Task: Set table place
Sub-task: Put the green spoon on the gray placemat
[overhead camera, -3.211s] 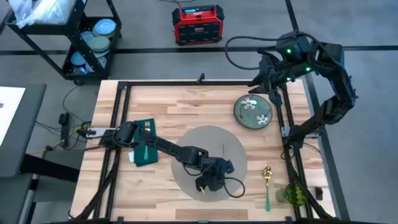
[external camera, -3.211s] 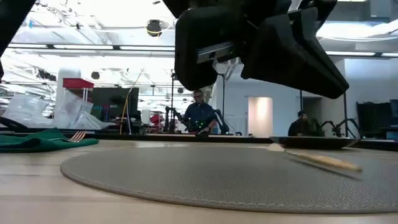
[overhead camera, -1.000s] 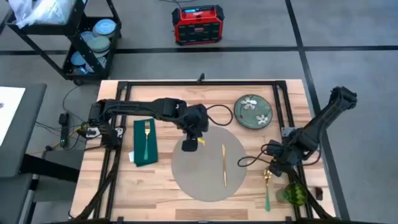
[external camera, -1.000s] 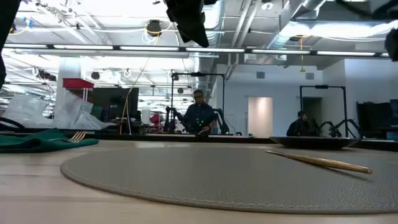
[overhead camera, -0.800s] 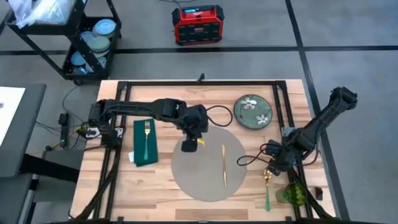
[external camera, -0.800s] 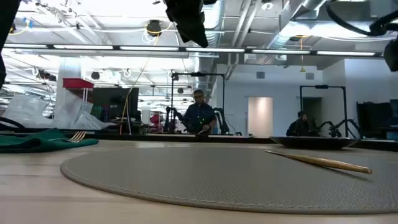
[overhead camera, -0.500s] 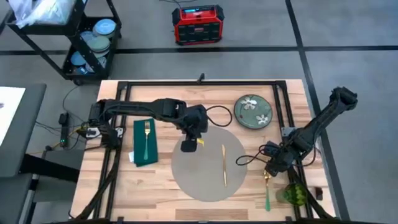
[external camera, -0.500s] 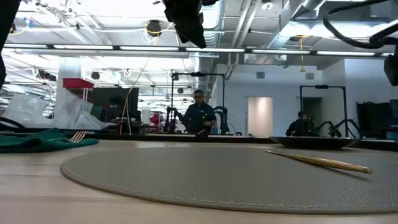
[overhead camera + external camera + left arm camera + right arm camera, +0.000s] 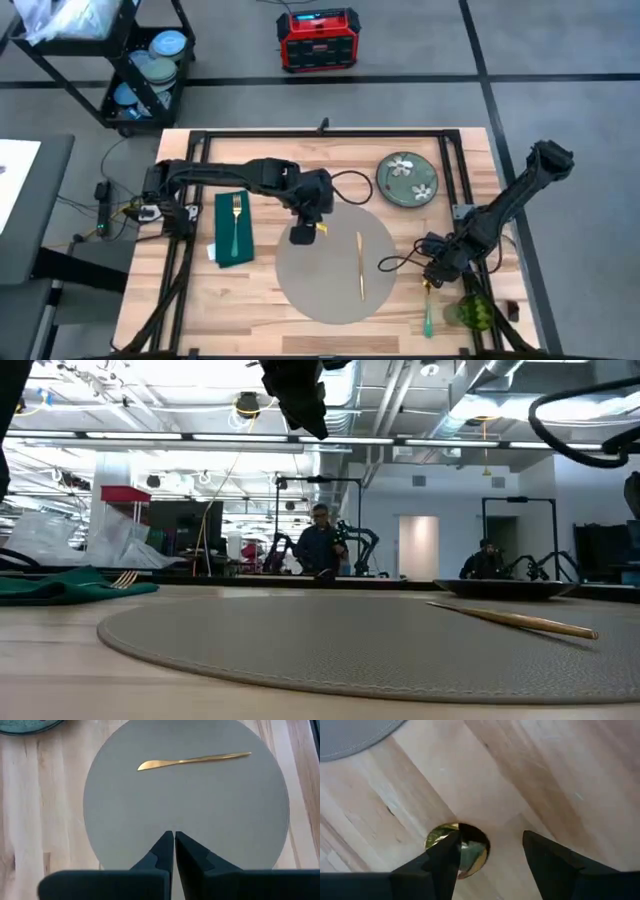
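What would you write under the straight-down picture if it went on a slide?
Left gripper hovers shut over the grey placemat bearing a gold knife; right gripper reaches down to a gold spoon.

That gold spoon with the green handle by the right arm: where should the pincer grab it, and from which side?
Probably from straight above, on the slim neck just behind the gold bowl. The spoon lies flat on the table, so only a downward approach gets fingers on both sides. The right pincer already hangs open over the bowl, one finger covering part of it; the round bowl looks too wide and slippery.
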`<state>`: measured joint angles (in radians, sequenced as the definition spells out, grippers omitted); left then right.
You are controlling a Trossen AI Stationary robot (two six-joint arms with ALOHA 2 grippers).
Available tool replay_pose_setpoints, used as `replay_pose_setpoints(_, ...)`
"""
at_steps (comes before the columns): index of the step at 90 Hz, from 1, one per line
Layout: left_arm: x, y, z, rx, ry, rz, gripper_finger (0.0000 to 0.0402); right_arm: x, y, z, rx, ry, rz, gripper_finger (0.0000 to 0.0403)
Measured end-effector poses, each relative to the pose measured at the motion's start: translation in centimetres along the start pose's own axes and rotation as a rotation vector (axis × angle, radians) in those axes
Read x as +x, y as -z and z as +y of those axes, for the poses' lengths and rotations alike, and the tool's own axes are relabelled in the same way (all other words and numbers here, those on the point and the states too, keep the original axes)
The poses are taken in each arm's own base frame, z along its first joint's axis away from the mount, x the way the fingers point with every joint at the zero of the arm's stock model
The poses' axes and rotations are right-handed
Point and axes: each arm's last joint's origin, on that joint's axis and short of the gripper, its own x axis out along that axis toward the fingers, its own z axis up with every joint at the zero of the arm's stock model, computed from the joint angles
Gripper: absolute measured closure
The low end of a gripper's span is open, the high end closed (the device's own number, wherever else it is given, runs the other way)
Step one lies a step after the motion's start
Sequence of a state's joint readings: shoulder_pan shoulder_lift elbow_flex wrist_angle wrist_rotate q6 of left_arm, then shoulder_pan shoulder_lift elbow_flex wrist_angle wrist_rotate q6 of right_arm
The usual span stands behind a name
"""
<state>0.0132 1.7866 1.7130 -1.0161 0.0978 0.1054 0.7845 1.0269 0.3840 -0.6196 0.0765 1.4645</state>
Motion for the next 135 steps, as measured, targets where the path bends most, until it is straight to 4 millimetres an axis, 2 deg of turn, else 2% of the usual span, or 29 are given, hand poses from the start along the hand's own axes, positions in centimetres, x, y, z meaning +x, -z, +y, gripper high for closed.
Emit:
replay_pose_setpoints(8,0.0,0.0,0.0,0.01,0.0,0.002,0.0402,0.1,0.0,0.0,-0.009,0.006,0.003,0.0207)
replay_pose_setpoints(15,0.0,0.0,0.0,0.01,0.0,0.002,0.0402,0.1,0.1,0.0,-0.015,0.008,0.006,0.023)
replay_pose_setpoints(22,0.0,0.0,0.0,0.01,0.0,0.003,0.0402,0.1,0.2,-0.1,-0.019,0.017,0.008,0.0276)
replay_pose_setpoints(33,0.0,0.1,0.0,0.005,0.001,0.007,0.0402,0.1,0.3,0.1,-0.045,-0.011,0.015,0.0372)
replay_pose_setpoints(38,0.0,0.1,0.0,0.005,0.001,0.009,0.0402,0.1,0.3,0.4,-0.053,-0.03,0.018,0.039)
replay_pose_setpoints(73,0.0,0.1,0.0,0.02,0.0,0.009,0.0402,0.1,0.0,0.8,-0.031,-0.079,-0.007,0.0403)
replay_pose_setpoints(95,0.2,0.2,0.0,0.03,0.001,0.018,0.0402,-0.2,-1.9,1.2,-0.025,-0.098,-0.084,0.0402)
replay_pose_setpoints(111,2.0,1.7,0.1,0.01,0.01,0.094,0.0402,-0.6,-4.1,1.2,-0.044,-0.1,-0.145,0.0402)
replay_pose_setpoints(135,5.9,4.6,-0.8,-0.071,0.022,0.17,0.0402,-1.0,-7.3,1.1,-0.061,-0.174,-0.222,0.0402)
